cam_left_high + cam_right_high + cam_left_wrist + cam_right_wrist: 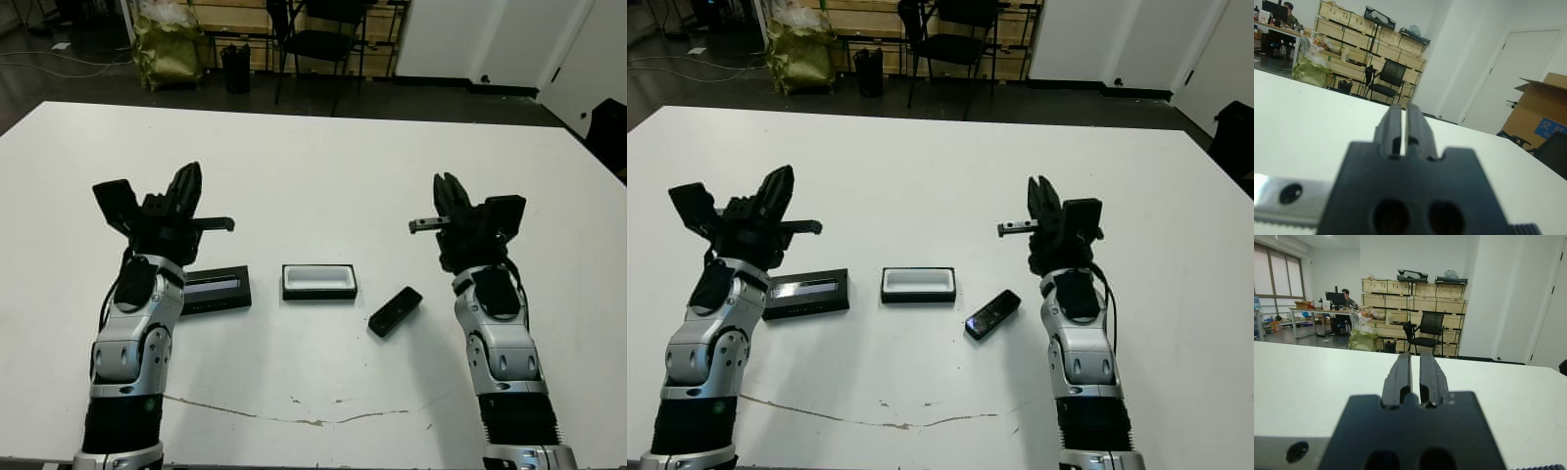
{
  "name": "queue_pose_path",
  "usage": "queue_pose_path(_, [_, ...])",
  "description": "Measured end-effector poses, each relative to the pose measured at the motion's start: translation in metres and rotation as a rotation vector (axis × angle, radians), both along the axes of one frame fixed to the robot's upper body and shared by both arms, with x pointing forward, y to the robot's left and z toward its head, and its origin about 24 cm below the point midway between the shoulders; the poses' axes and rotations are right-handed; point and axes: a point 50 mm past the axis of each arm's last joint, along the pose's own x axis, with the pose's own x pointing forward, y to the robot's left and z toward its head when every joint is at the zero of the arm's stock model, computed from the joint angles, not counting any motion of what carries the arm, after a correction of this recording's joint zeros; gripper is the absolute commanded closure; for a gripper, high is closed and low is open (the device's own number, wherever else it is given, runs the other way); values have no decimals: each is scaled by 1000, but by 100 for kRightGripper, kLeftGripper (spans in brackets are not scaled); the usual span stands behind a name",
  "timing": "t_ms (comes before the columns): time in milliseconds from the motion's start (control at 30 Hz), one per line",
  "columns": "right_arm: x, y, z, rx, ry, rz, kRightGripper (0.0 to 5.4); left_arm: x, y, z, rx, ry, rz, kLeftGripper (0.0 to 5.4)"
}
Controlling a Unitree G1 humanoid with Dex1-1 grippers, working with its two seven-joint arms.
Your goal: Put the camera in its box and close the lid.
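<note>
**Both claws empty, camera waiting beside its box**

We judge the main risk to be a skewed pick: the camera (395, 311) lies diagonally on the tabletop (313, 157), so a straight pinch could twist it. Our right claw (446, 196) and left claw (186, 188) are pressed together, holding nothing. The camera sits nearer us than the right claw, just right of the open box (318, 282); the lid (216, 291) lies beside our left arm.

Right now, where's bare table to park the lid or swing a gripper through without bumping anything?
The far half of the table, beyond both grippers, is bare. So is the near strip in front of the lid, box and camera. Crowded: that row between the arms, with narrow gaps lid-to-box and box-to-camera. The left gripper hangs just behind the lid.
</note>
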Motion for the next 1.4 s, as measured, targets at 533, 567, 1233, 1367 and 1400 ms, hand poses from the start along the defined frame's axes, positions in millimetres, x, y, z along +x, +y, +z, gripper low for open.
queue_pose_path(533, [-1,-3,5,-13,0,-5,538,0,-2,-1,-10,4,-8,540])
queue_pose_path(567, [-1,-6,6,-24,3,-4,538,0,-2,-1,-10,4,-8,540])
queue_pose_path(1233, [-18,-52,46,-475,90,216,538,0,-3,-2,-12,8,1,540])
queue_pose_path(1367, [-21,-52,53,-622,137,336,538,0,-4,-2,-13,8,0,540])
queue_pose_path(1400, [-21,-52,55,-658,151,358,538,0,-4,-2,-14,7,-1,540])
